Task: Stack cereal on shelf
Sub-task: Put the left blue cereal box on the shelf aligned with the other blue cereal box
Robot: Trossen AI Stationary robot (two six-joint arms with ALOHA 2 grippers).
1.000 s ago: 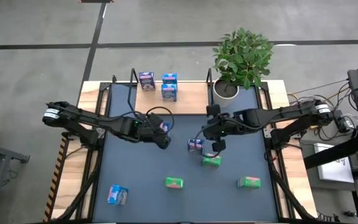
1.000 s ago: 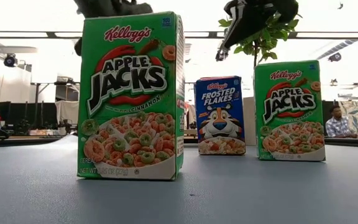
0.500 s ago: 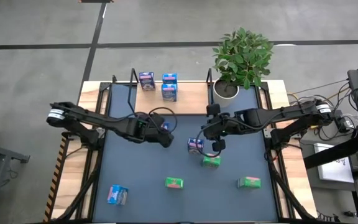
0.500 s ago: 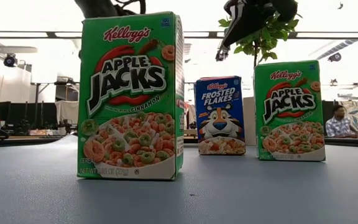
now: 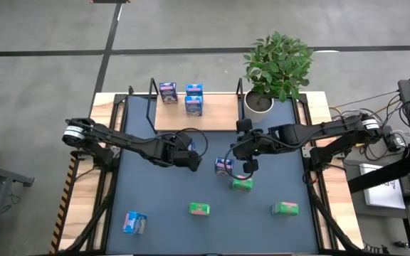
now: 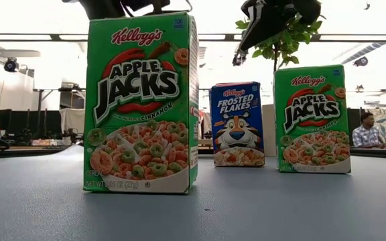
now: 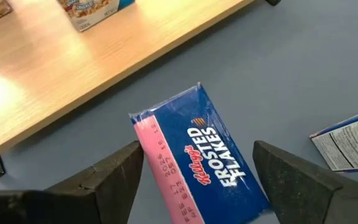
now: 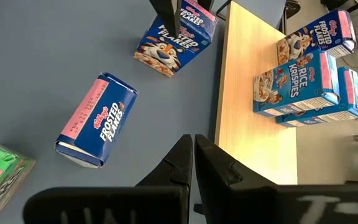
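The left arm has reached further out in front of the shelf [image 5: 219, 114], towards the middle of the mat, and the left gripper [image 5: 188, 158] has spread its jaws wider. It has hold of nothing. In its wrist view a standing Frosted Flakes box [image 7: 197, 155] shows on the mat between the two fingers (whether they are down beside it or above it I cannot tell). I take this as lining up a pick, so no box is on its way to the board yet.

The right gripper [image 5: 248, 165] has not stirred: it hangs just in front of the shelf's plant end, jaws shut on nothing.

The shelf is as it was, with three boxes near its far-from-plant end: a dark box [image 5: 167, 92] and two Rice Krispies boxes [image 5: 194, 89] [image 5: 194, 106] beside it.

Everything else is off the shelf, on the mat in front of it:
- Another standing Frosted Flakes box [image 6: 236, 124].
- Three Apple Jacks boxes [image 5: 242, 184] [image 5: 200, 208] [image 5: 285, 208], farther forward.
- A light blue box [image 5: 134, 222], farthest out.

That looks like six left to place.
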